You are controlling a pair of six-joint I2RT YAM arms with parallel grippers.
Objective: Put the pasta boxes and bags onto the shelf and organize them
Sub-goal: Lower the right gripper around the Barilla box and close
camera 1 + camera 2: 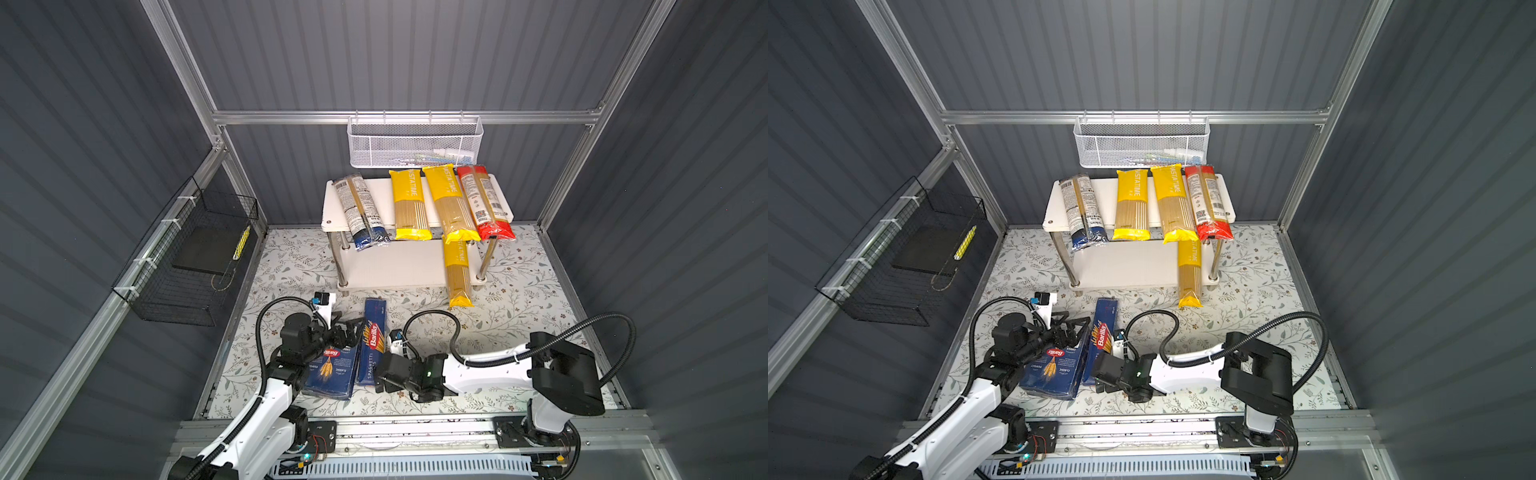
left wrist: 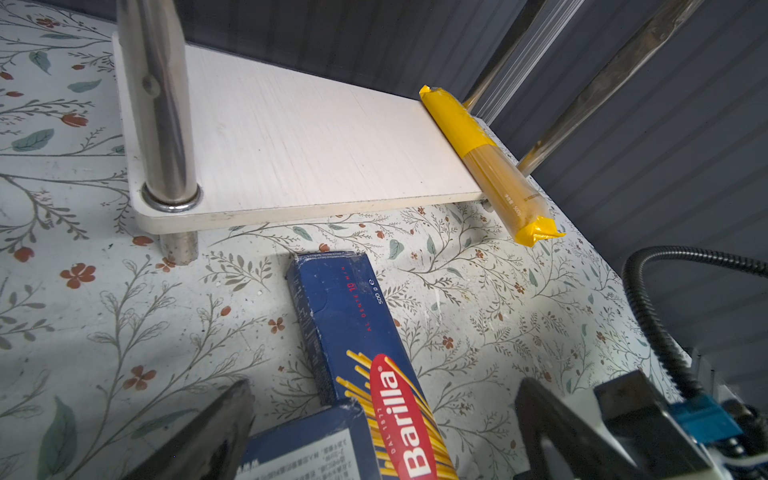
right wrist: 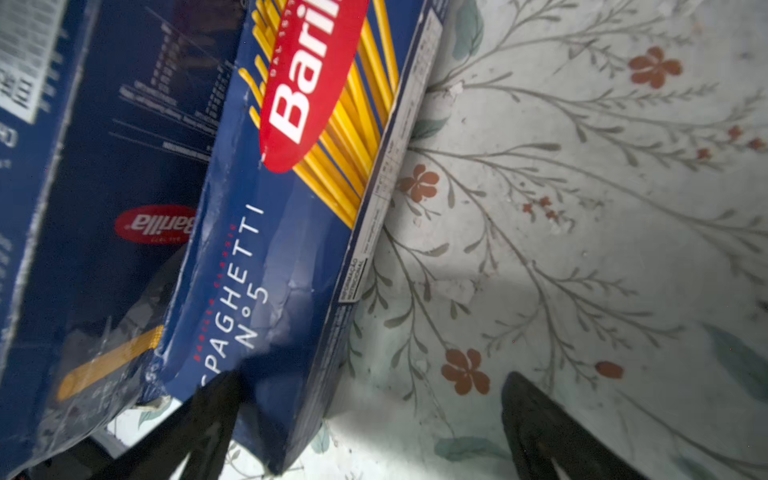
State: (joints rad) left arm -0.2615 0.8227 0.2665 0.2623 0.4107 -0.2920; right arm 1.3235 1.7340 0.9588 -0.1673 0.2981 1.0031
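Right gripper (image 3: 374, 378), jaws spread, sits at the near end of the Spaghetti n.5 box (image 1: 372, 345). Alongside lies the wide Barilla box (image 1: 332, 370), with the left gripper (image 2: 386, 386) spread at its far end. Both cartons point lengthwise toward the shelf (image 1: 382, 195), where five bags (image 1: 409, 203) lie front-to-back.

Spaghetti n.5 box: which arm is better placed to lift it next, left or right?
Probably right. The right hand is open at the near end of the Spaghetti n.5 box, lined up along it. The left hand, also open, sits over the wide Barilla box beside it.
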